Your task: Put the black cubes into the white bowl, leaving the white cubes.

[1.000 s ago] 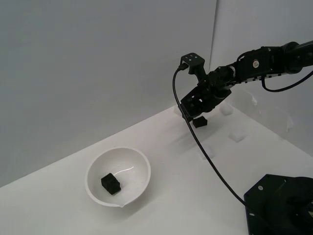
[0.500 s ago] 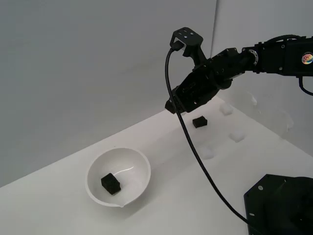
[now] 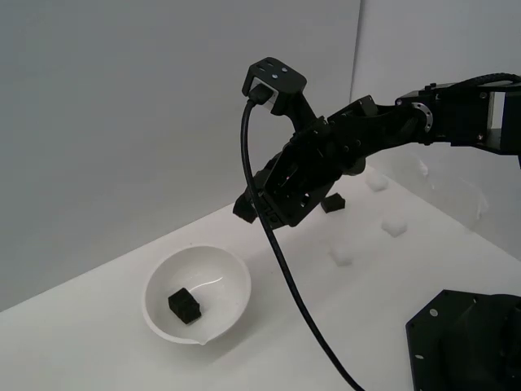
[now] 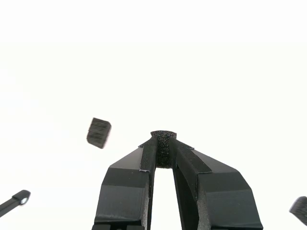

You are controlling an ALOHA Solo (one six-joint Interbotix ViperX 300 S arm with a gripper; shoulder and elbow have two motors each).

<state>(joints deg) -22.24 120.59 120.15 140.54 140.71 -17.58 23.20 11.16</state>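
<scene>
The white bowl (image 3: 232, 273) stands on the white surface at the exterior view's left, with one black cube (image 3: 185, 305) lying inside it. My gripper (image 3: 244, 210) hangs in the air just right of and above the bowl, shut on a second black cube (image 3: 242, 213). In the wrist view the gripper (image 4: 163, 143) pinches that cube (image 4: 163, 136) between its tips. Another black cube (image 4: 99, 132) shows there on washed-out white. A third black cube (image 3: 331, 204) sits on the surface behind the arm. White cubes (image 3: 341, 255) (image 3: 395, 228) (image 3: 376, 183) lie to the right.
The arm's black cable (image 3: 281, 277) hangs down in front of the surface. A black base block (image 3: 464, 342) fills the lower right corner. Grey walls close off the back and the right side.
The arm has swung toward the exterior view's left, from above the black cube on the surface to just beside the bowl, still shut on its cube.
</scene>
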